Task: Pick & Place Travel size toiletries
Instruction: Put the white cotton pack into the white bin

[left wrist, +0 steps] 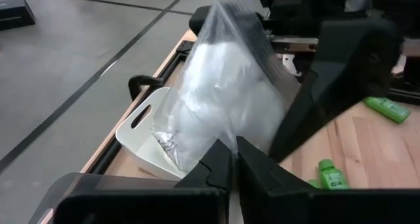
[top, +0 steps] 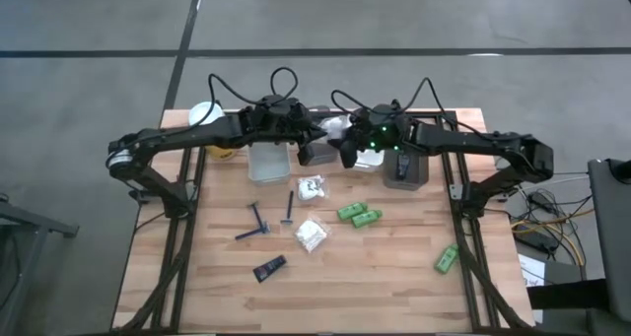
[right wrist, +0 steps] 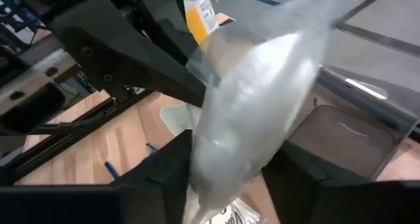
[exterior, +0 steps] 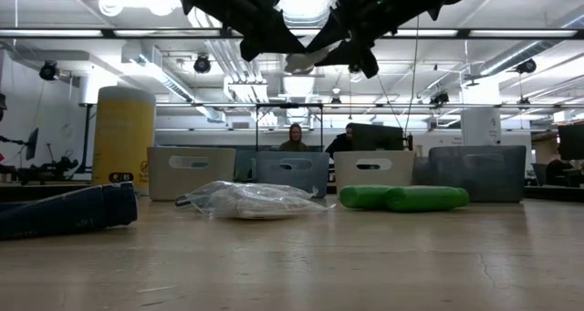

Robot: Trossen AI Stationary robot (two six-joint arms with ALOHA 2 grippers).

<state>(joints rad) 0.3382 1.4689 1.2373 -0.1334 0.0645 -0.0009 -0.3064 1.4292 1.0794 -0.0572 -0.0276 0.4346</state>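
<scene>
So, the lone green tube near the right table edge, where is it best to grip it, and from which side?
The lone green tube lies flat and slanted, apart from the other items. Probably best: come straight down from above and close the fingers across the middle of its body, over its narrow width. The right gripper is nearer, but now holds a white packet.

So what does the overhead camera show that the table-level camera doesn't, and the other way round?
Only the high view shows the two dark blue razors and the lone green tube near the table's right edge.

Only the low view shows the room behind, with seated people beyond the bins.

Both show the left gripper and right gripper meeting above the bins with a white crinkly packet between them, the pair of green tubes, another packet on the table, and the yellow canister.
</scene>
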